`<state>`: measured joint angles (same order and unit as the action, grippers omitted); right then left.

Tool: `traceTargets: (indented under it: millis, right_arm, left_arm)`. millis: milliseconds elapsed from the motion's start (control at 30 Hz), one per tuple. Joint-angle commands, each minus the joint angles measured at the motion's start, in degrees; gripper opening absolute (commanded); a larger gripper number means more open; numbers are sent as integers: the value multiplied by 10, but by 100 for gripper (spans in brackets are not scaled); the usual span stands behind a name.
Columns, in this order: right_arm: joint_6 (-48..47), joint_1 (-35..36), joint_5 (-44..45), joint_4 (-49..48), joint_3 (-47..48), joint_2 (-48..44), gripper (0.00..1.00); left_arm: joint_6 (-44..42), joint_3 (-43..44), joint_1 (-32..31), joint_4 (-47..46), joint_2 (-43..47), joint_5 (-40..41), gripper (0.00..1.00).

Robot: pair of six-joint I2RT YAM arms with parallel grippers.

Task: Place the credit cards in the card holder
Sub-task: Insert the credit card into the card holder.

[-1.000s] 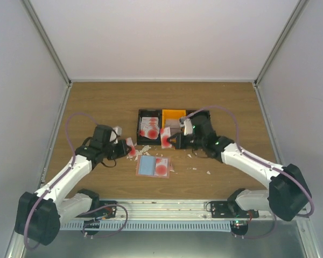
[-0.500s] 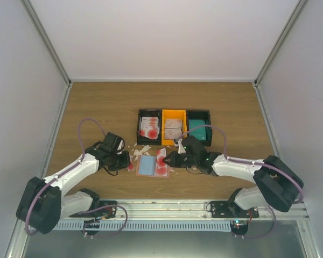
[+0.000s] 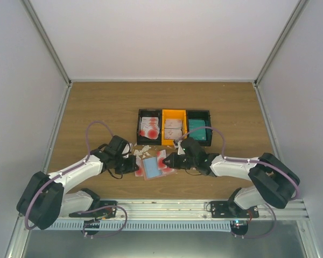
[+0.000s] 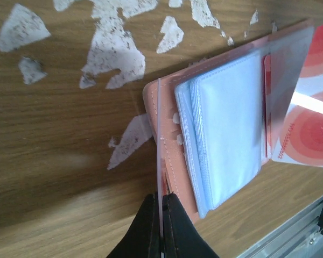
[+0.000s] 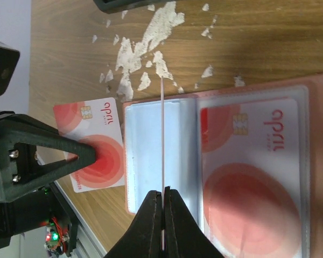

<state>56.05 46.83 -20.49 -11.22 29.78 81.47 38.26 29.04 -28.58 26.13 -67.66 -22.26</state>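
Okay, left end effector (image 4: 160, 200) is pinching a credit card (image 5: 99, 134) with red print, just left of the open card holder (image 3: 152, 167), which lies flat on the table (image 3: 97, 107) at lower centre of the top view. Right end effector (image 5: 163, 194) is clamped on a second card (image 5: 162, 134), edge-on over the holder's clear sleeves. Third card (image 5: 253, 161) sits in a holder pocket. White scraps (image 4: 116, 48) lie nearby.

White arm links (image 3: 70, 173), black joints (image 3: 39, 200), looping purple cables (image 3: 90, 128), pointed black jaws — silver screws (image 5: 13, 156) showing
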Motion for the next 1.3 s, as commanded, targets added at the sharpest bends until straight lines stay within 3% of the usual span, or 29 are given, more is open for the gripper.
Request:
traceTargets:
  millis: [0,433,1267]
  right_arm:
    - [-3,-8,19,12,-19,-19,0]
    - [-121,-79,-121,21,-13,2,1]
    - [-53,-78,-203,-111,-31,114,0]
  left_arm:
    - [9,-13,-16,-19,0,-7,0]
    - [15,-13,-17,-17,3,21,0]
    - [21,-30,-20,-29,2,17,0]
